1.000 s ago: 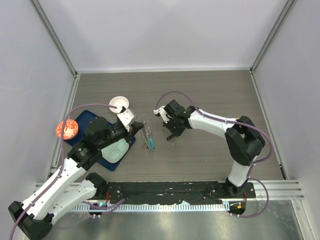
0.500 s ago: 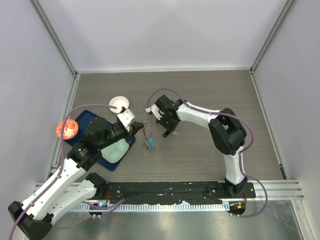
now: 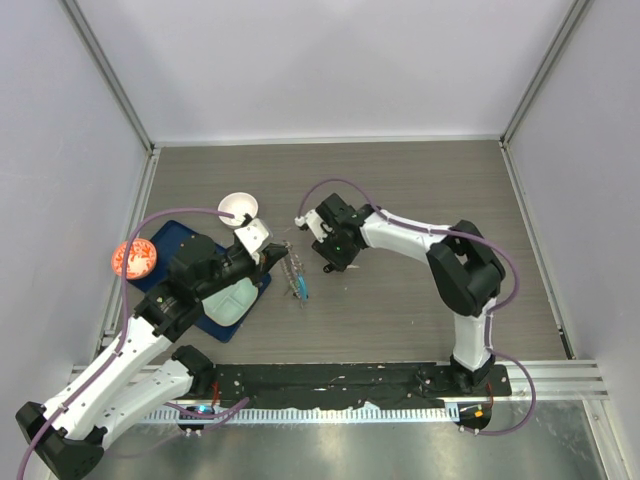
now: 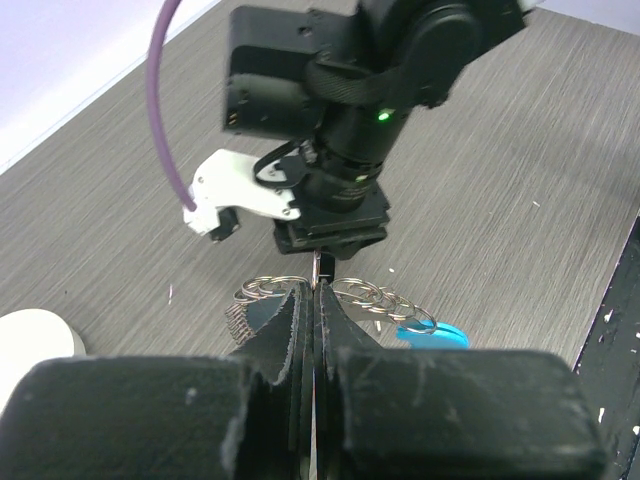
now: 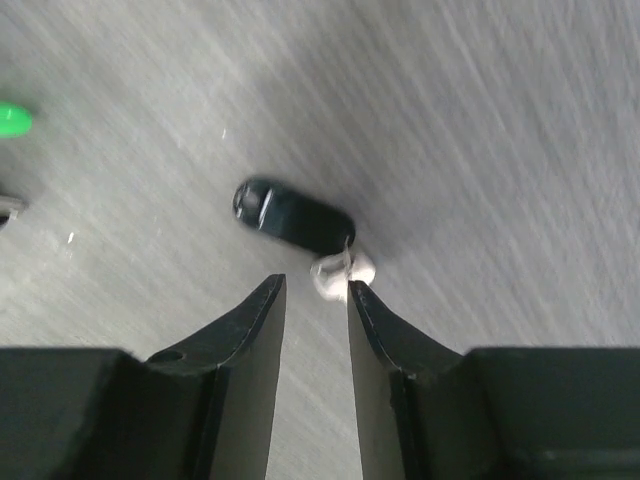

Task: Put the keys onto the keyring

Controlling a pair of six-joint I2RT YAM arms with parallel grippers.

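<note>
The keyring (image 4: 385,298) is a bunch of wire rings and small silver keys with a bright blue tag (image 4: 432,334). It shows in the top view (image 3: 296,274) just right of the blue tray. My left gripper (image 4: 315,296) is shut on the keyring; it shows in the top view (image 3: 274,257). A tiny key with a black head (image 5: 292,215) and a silver end lies on the table just beyond my right gripper (image 5: 315,292). That gripper is open, its tips either side of the silver end. In the top view my right gripper (image 3: 333,264) hangs close to the right of the keyring.
A round white bowl (image 3: 238,208) stands behind my left gripper. A blue tray (image 3: 165,242) at the left holds a pale rounded object (image 3: 230,299). An orange-red ball-like thing (image 3: 133,259) lies left of the tray. Grey walls close in the table.
My right gripper has moved left, closer to the keyring, and its elbow has folded in. My left arm and the keyring have not moved.
</note>
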